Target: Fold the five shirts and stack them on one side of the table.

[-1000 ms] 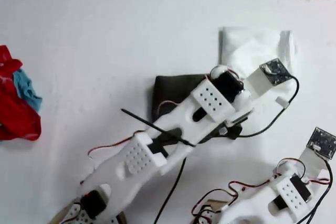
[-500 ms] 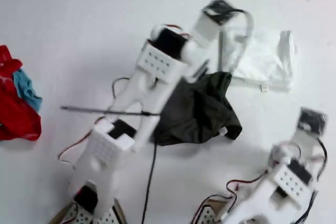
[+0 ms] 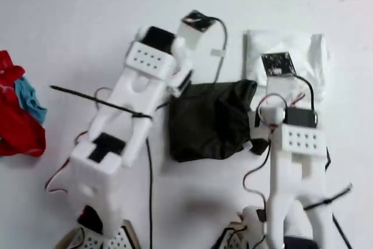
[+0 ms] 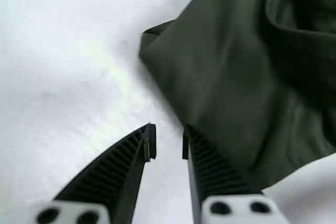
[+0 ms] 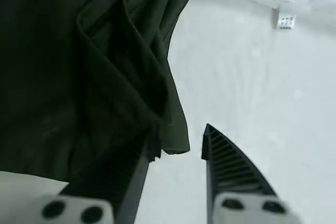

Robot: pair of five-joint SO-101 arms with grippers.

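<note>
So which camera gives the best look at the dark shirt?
The high view: nearly the whole dark shirt shows, crumpled on the table. The left wrist view catches a smooth corner, the right wrist view creased folds.

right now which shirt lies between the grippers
The black shirt, bunched mid-table with the left gripper at one edge and the right gripper at the other. The white shirt lies folded beyond it; the red shirt and blue shirt are heaped apart.

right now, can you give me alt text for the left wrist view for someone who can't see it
The left arm's tool, its two dark ribbed fingers slightly apart, hangs at the edge of a crumpled black fabric shirt. One finger overlaps the shirt's edge; the other is over the bare white table.
</note>
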